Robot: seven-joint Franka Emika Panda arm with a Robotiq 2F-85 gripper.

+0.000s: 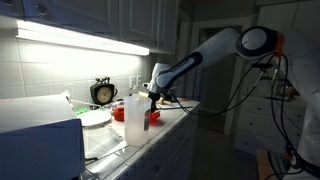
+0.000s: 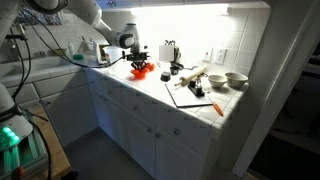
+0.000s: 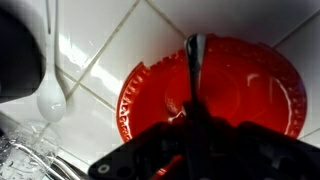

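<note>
"Red bowl (image 3: 250, 95): where does it sit?"

"On the white-tiled worktop (image 3: 110, 30), right under the pincer (image 3: 196, 50). The wrist view looks straight down into it and shows its ribbed rim, which the exterior views are too small to give."

"And the pincer?"

"Closed, its fingers holding a thin metal utensil handle over the bowl. Whether it touches the bowl, I cannot tell."

"Anything else only the wrist view shows?"

"A white spoon (image 3: 50, 98) lying on the tiles just beside the bowl."

"And from outside?"

"In an exterior view the bowl (image 1: 150, 118) stands just beside a clear bottle (image 1: 133, 118), with a clock (image 1: 103, 92) by the wall behind. In an exterior view a cutting board (image 2: 186, 97), a rolling pin (image 2: 190, 78) and white bowls (image 2: 237, 78) lie farther along the worktop, well apart from the pincer (image 2: 138, 60)."
</note>
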